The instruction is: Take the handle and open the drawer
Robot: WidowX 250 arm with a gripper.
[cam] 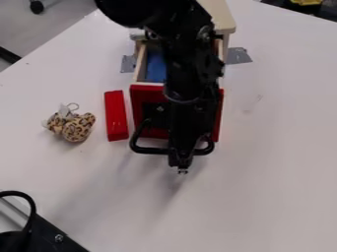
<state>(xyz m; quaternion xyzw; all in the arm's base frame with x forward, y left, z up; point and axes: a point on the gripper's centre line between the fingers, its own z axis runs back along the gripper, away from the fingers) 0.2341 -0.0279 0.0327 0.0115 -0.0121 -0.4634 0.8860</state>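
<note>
Drawer (137,106) stands open; gripper (182,170) at handle (150,150) (black).

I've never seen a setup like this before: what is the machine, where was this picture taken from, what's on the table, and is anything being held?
The machine is one black robot arm, coming in from the top of the picture. Its gripper hangs down at the black handle of a small red-fronted drawer. The picture comes from a fixed camera looking down at a slant.

On the white table stands a pale cabinet, with grey tape by its side. The drawer is open, and something blue shows inside. To the picture's left of it lie a red block and a small leopard-print bundle.

Whether the gripper actually grips the handle, I cannot tell.
</note>
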